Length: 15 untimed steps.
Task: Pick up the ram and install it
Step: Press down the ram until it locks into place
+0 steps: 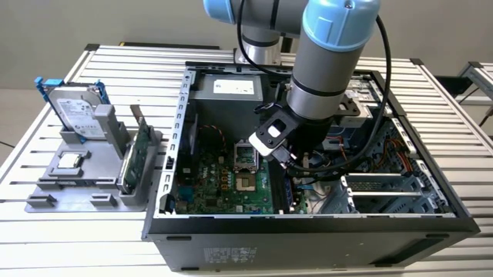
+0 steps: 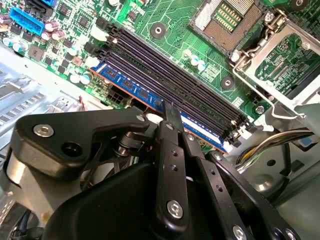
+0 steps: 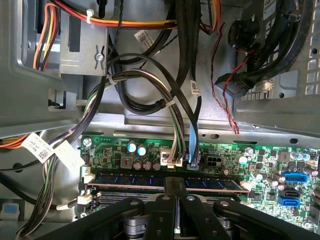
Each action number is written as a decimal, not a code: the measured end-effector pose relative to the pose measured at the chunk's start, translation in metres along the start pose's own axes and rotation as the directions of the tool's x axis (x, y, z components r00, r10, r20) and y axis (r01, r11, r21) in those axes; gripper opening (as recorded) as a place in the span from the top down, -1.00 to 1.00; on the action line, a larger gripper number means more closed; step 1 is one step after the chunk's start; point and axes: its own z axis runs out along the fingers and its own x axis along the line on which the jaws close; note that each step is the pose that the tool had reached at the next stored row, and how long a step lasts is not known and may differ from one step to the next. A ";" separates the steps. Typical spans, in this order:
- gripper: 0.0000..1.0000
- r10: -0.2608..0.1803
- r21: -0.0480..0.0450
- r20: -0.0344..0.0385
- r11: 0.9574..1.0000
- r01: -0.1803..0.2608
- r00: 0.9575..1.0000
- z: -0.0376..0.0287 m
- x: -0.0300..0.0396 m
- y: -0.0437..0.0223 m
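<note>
Arm reaching down inside open PC case (image 1: pixel 185 115) on slatted tabletop (image 1: pixel 115 63), pincer (image 2: pixel 170 117) lowered over motherboard (image 2: pixel 165 20) with black fingers (image 3: pixel 172 187) drawn together on top edge of the ram (image 2: pixel 131 86), presumably so the stick stays upright on its thin edge while meeting the slot. Ram standing edge-down in outermost of the black DIMM slots (image 2: pixel 175 67), nearest the cable side, long axis parallel to neighbouring empty slots and flush along their length; in first wrist view, blue ram (image 3: pixel 130 179) running straight across beneath connectors. Whether fully seated, cannot tell.
</note>
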 end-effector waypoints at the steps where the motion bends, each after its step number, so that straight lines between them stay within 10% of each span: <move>1: 1.00 0.000 0.000 0.000 1.000 0.000 1.000 0.0000 0.0000 0.0000; 15: 1.00 0.000 0.002 0.000 1.000 0.000 1.000 -0.0002 0.0000 0.0000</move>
